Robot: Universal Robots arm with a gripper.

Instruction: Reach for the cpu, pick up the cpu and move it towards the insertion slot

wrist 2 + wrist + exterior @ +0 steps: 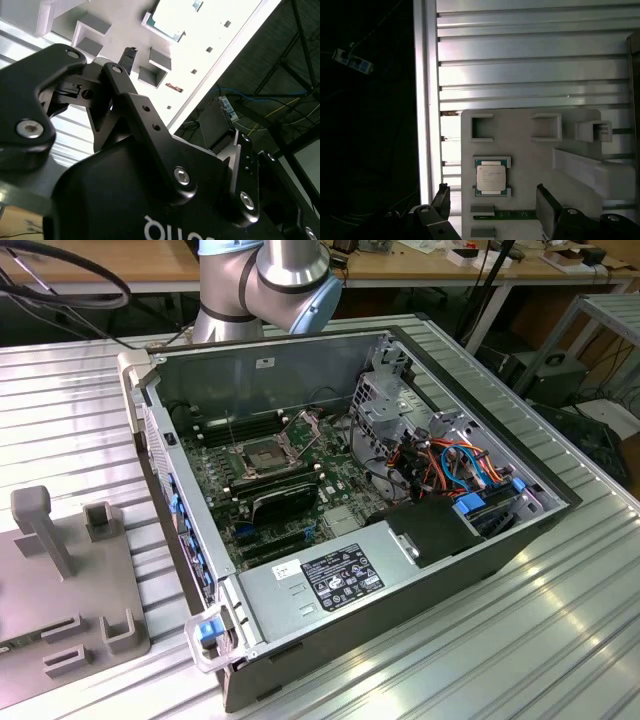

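Hovering with its fingers (546,207) spread wide and nothing between them, the end effector (490,188) looks down on the cpu (491,178), which lies flat in a shallow nest on a grey holder plate (520,150), lined up between the two fingers in the first wrist view and touching neither. The grip looks like the weak point: the cpu is thin and far narrower than the opening, and grey corner pieces (506,161) hug it, so fingers coming down slightly off line would likely land on those corners, and an uneven pinch could tilt the cpu or let it slip. Farther out, the plate sits on the ribbed worktop (80,390) low on the exterior view's left, well apart from the socket (262,455) inside the open computer case (300,365), left of that frame's centre; the case wall and the socket's metal frame could be struck in a carry.
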